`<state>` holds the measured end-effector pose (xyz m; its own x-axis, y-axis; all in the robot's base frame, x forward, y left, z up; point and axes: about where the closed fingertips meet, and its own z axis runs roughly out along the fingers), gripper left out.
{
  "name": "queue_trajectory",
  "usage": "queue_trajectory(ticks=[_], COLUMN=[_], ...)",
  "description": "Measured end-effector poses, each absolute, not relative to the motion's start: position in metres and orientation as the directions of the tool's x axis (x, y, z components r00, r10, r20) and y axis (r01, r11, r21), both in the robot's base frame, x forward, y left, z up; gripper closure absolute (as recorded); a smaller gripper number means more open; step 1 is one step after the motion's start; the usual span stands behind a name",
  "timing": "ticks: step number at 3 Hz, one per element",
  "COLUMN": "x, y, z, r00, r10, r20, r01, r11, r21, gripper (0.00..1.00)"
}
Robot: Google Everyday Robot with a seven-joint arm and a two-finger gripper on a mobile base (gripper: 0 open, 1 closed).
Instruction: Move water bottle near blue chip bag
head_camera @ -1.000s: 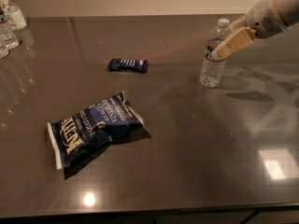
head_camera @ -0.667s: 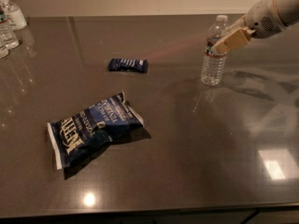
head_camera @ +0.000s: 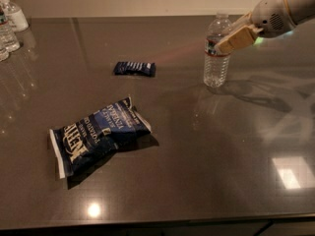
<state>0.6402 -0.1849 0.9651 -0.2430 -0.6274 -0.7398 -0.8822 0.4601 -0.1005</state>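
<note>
The water bottle (head_camera: 215, 70) is upright at 2 o'clock on the table (head_camera: 206, 161), well apart from the blue chip bag (head_camera: 96, 134) toward its 8 o'clock. Our gripper (head_camera: 225, 44) is clamped on its label band; we judge the grasp done, the carry left.

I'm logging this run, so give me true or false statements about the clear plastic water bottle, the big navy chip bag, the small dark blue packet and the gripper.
1. The clear ribbed plastic water bottle stands upright. True.
2. The gripper is at the large navy glossy chip bag. False: it is at the bottle's upper part.
3. The small dark blue flat packet lies on the chip bag. False: it lies apart, farther back.
4. The chip bag lies left of the bottle. True.
</note>
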Motion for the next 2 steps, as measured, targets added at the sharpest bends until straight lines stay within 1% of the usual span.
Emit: queue_trajectory(ticks=[1,2], x=[0.621,0.594], y=[-0.161,-0.130], z=[0.974,0.976], r00=[-0.211,-0.180], r10=[-0.613,-0.586], r20=[-0.762,-0.790], r01=[-0.903,-0.928], r11=[0.421,0.368], r21=[-0.089,-0.062], gripper=[1.00,1.00])
